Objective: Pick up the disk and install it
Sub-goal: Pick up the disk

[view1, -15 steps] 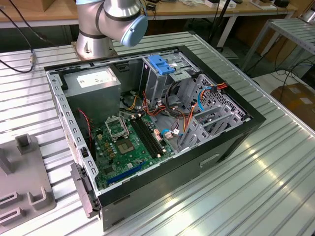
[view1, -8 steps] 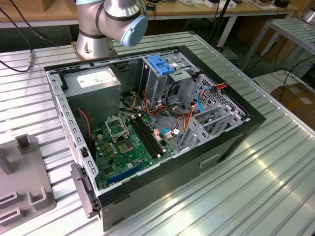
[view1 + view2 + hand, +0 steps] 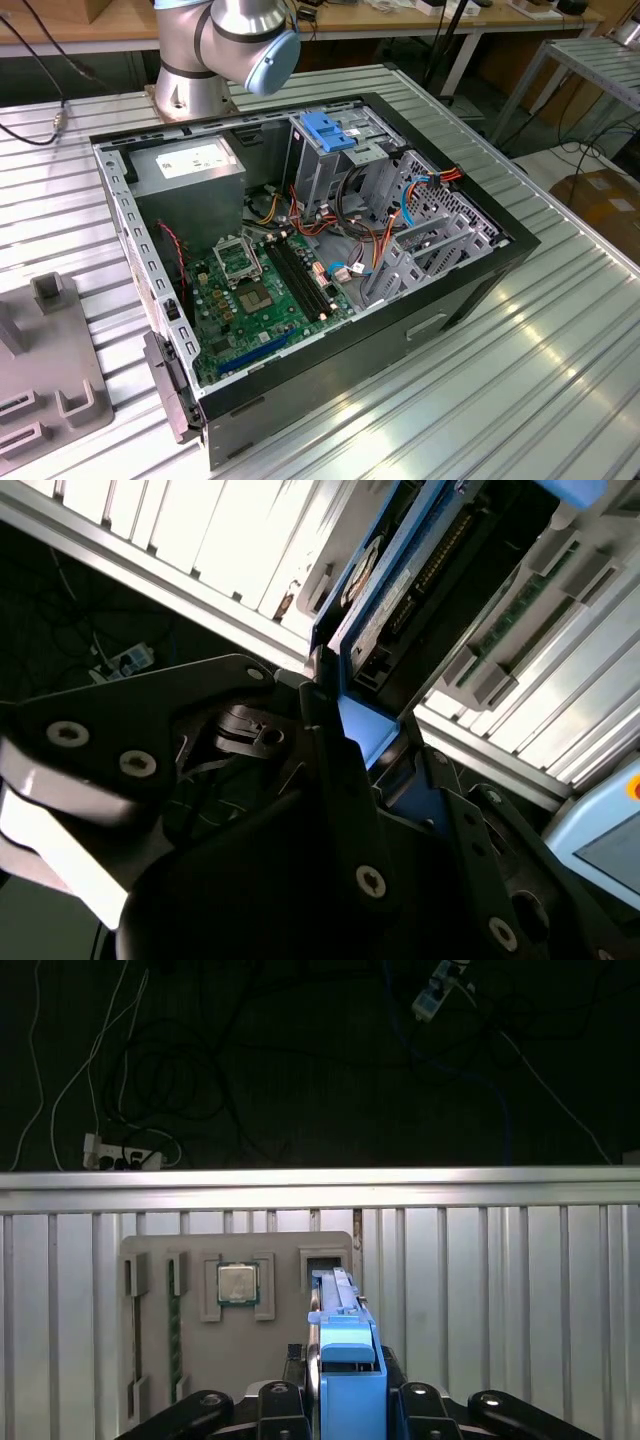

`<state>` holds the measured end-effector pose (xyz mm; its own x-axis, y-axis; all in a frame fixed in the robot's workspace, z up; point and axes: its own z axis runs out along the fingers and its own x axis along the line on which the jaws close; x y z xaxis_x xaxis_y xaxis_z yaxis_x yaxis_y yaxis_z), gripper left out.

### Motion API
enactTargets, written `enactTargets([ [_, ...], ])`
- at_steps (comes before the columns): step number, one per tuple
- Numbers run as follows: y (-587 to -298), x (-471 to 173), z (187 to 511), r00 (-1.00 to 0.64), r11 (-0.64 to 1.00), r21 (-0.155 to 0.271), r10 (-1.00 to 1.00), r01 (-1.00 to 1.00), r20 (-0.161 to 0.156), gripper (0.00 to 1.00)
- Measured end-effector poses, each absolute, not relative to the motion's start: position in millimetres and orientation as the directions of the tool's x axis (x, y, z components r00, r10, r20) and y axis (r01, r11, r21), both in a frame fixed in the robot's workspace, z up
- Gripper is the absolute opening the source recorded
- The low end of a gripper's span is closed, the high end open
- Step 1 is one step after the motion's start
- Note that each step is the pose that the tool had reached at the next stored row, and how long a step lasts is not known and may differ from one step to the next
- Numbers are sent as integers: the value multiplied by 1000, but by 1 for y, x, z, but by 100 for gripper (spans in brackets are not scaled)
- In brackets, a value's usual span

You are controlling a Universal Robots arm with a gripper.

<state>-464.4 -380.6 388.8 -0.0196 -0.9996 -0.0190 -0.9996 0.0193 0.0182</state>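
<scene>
In the first wrist view my gripper [image 3: 348, 1400] is shut on the disk [image 3: 340, 1310], one black finger on each side of its blue carrier frame. The disk hangs on edge, its far end pointing down at a dark slot [image 3: 322, 1263] in the grey parts tray [image 3: 250, 1360] well below. In the second wrist view the disk [image 3: 400, 590] shows its labelled metal face and blue edge, pinched in the gripper [image 3: 355, 730]. The open computer case [image 3: 480, 280] lies on the metal table in the exterior view, with a blue bracket [image 3: 330, 130] at the top of its drive cage.
Inside the case are a green motherboard [image 3: 260, 290], a grey box with a white sticker [image 3: 190, 165] and loose coloured cables. The arm's base [image 3: 230, 40] stands behind the case. The tray [image 3: 50, 370] lies at the exterior view's left and holds a processor [image 3: 238, 1283] and memory sticks [image 3: 175, 1330].
</scene>
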Motion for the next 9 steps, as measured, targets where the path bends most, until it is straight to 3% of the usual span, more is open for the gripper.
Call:
enactTargets([
  [9,-381,-464,398,-20,19,18,-1000,-1000,-19,37],
])
